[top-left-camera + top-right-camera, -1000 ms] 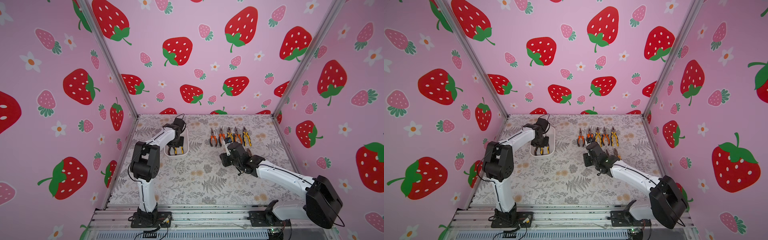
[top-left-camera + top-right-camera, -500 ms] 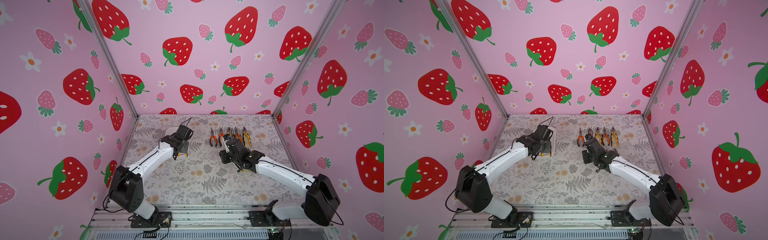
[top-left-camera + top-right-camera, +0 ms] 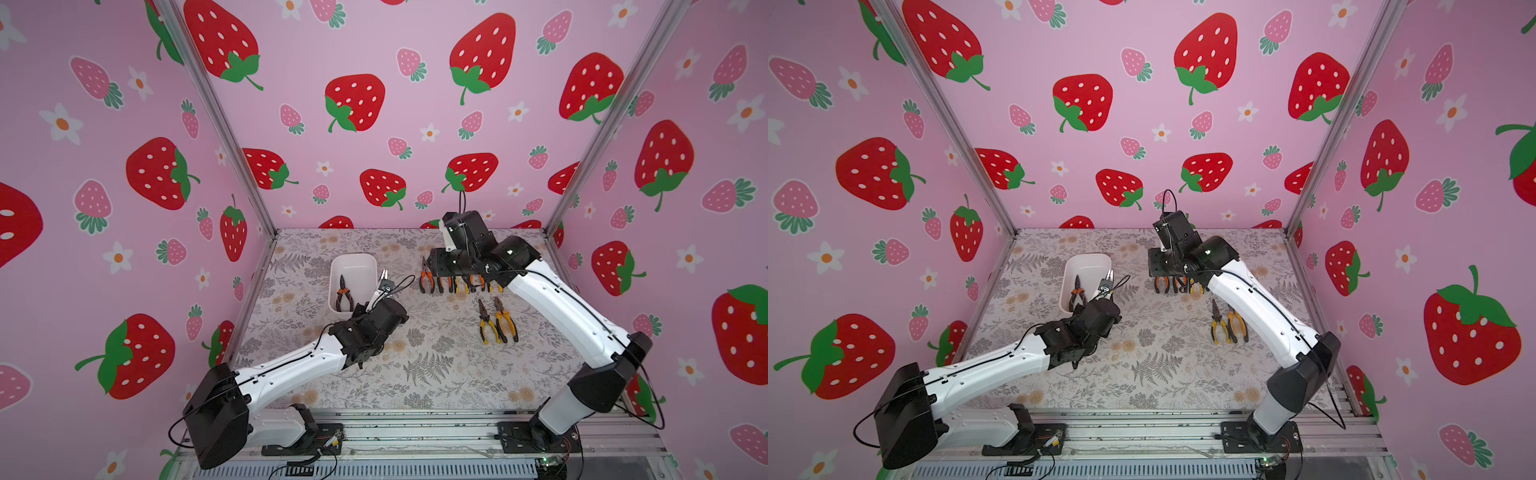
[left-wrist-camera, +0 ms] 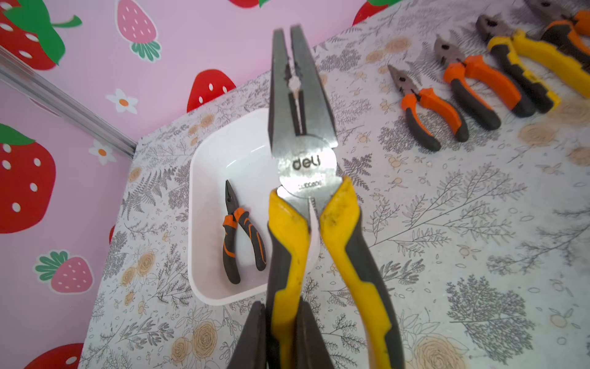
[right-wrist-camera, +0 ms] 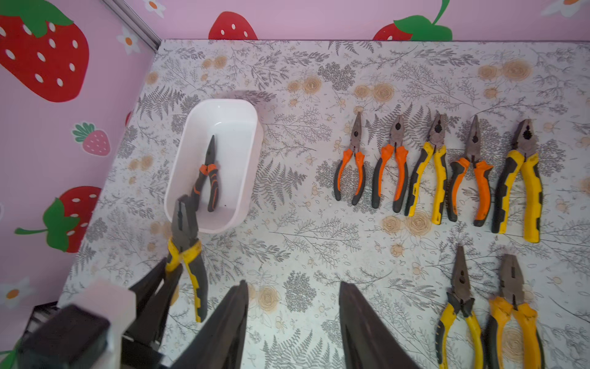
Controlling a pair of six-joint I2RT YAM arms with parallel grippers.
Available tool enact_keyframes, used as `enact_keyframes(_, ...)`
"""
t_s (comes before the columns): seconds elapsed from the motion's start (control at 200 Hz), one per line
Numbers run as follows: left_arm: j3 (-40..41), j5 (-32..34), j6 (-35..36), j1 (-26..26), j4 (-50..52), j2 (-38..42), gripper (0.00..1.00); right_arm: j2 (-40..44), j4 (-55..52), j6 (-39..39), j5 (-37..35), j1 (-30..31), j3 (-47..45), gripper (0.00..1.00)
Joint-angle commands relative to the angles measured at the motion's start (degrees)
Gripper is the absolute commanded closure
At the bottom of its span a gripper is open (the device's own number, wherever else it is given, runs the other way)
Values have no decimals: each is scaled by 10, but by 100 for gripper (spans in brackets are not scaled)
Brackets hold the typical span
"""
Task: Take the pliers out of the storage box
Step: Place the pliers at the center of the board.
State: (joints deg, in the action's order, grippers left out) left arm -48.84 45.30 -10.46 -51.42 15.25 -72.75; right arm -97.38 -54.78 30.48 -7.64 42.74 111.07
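The left gripper [image 4: 282,316] is clamped on only one handle of the yellow-handled combination pliers [image 4: 303,159], so the other handle hangs free and the nose points away from the arm. It holds them in the air close to the white storage box [image 3: 353,257], on the side toward the laid-out tools and above the floral table cover [image 3: 415,374]. I think this is the carrying step.

In the box lies one pair, the small orange-handled needle-nose pliers [image 5: 206,179], flat on the bottom.

The right gripper [image 5: 293,284] has its jaws apart with nothing between them. It hovers over the row of five pliers [image 5: 437,169] at the back, and two more yellow pairs [image 3: 496,320] lie nearer the front. All lie side by side with their handles toward the robot, probably so that the next pair can be put down without hitting another.

To me the task looks almost done: one pair is in the claw and one is in the box.
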Motion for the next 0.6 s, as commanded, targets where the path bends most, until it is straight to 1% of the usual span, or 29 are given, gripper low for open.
enact_keyframes(0.0,4,96,45,-25,-101,15,100,-51,-101,58,53,-2,75,49)
enact_keyframes(0.075,13,110,71,-41,-131,15,100,-73,-104,69,84,-2,111,49)
enact_keyframes(0.17,16,118,84,-51,-145,8,100,-97,-118,77,109,-2,155,49)
enact_keyframes(0.305,19,120,94,-59,-159,3,100,-100,-99,78,150,-3,158,49)
enact_keyframes(0.475,18,100,99,-63,-171,7,100,-115,-86,84,201,-3,165,49)
enact_keyframes(0.595,29,58,106,-66,-189,19,100,-112,-59,88,241,-2,156,49)
